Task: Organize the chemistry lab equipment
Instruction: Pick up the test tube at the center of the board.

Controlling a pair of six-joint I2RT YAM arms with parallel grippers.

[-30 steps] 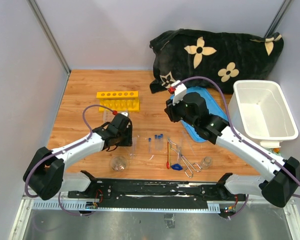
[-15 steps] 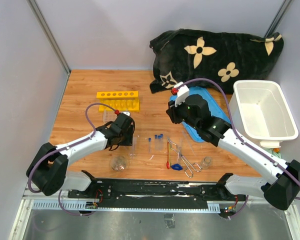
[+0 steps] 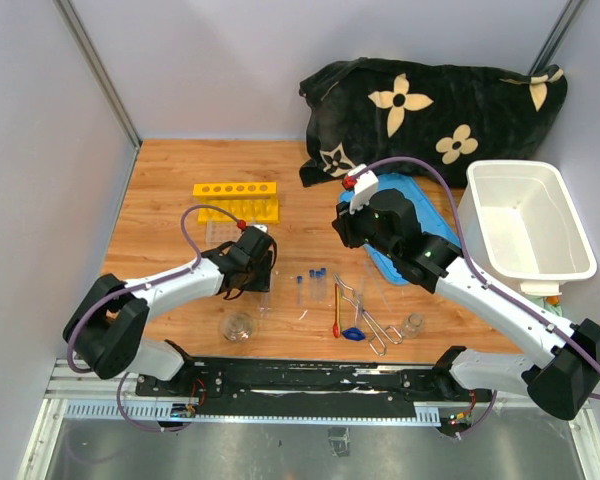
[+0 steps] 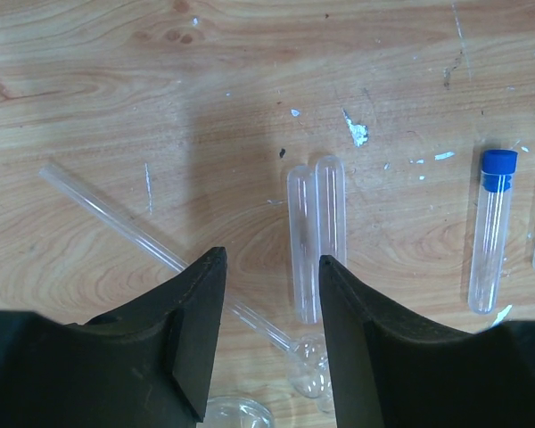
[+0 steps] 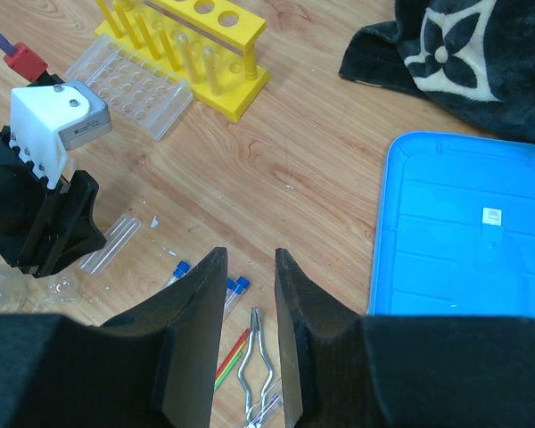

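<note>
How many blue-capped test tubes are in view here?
4. One blue-capped test tube lies alone; the other three lie side by side just right of it in the top view, left of the metal tongs. Others may be hidden.

Wooden table (image 3: pixel 180 165) — test tubes (image 4: pixel 328 232), tongs (image 3: pixel 363 313)

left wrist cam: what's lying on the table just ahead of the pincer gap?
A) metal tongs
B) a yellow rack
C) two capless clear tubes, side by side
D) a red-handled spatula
C: the two capless clear tubes lie side by side on the table just beyond the open left pincer, while the one blue-capped tube in that view lies apart, off to the side.
</note>
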